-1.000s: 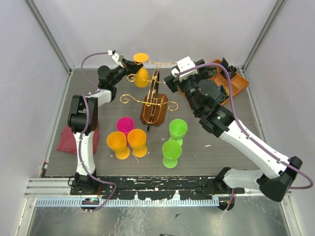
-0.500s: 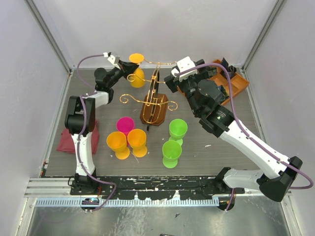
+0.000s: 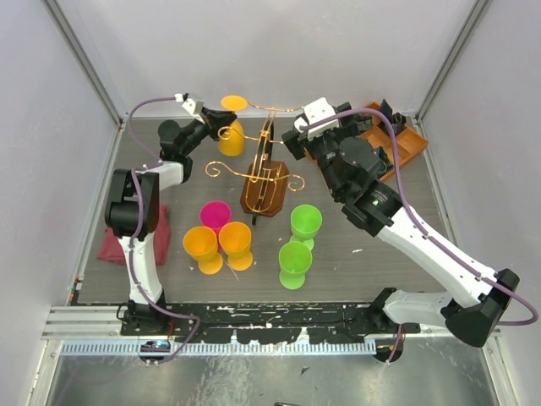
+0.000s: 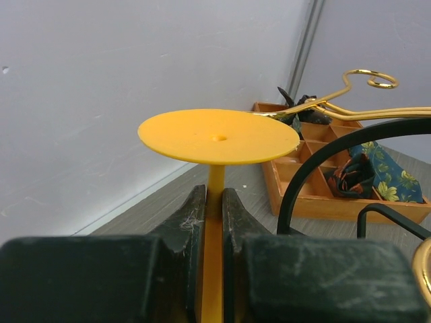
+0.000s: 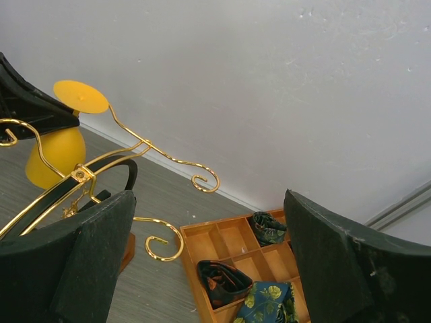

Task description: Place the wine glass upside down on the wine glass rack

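Note:
An orange wine glass hangs upside down at the back left, foot uppermost. My left gripper is shut on its stem. In the left wrist view the stem runs up between the left gripper fingers to the round foot, whose right edge meets a gold wire tip. The wine glass rack, a dark brown base with gold scrolled arms, stands mid-table. My right gripper hovers open by the rack's right side, nothing between its fingers.
A pink glass, two orange glasses and two green glasses stand in front of the rack. An orange compartment tray with folded cloths sits back right. A red cloth lies at the left.
My left gripper has carried the orange glass a little to the left, away from the rack's middle. The right arm has stayed put.

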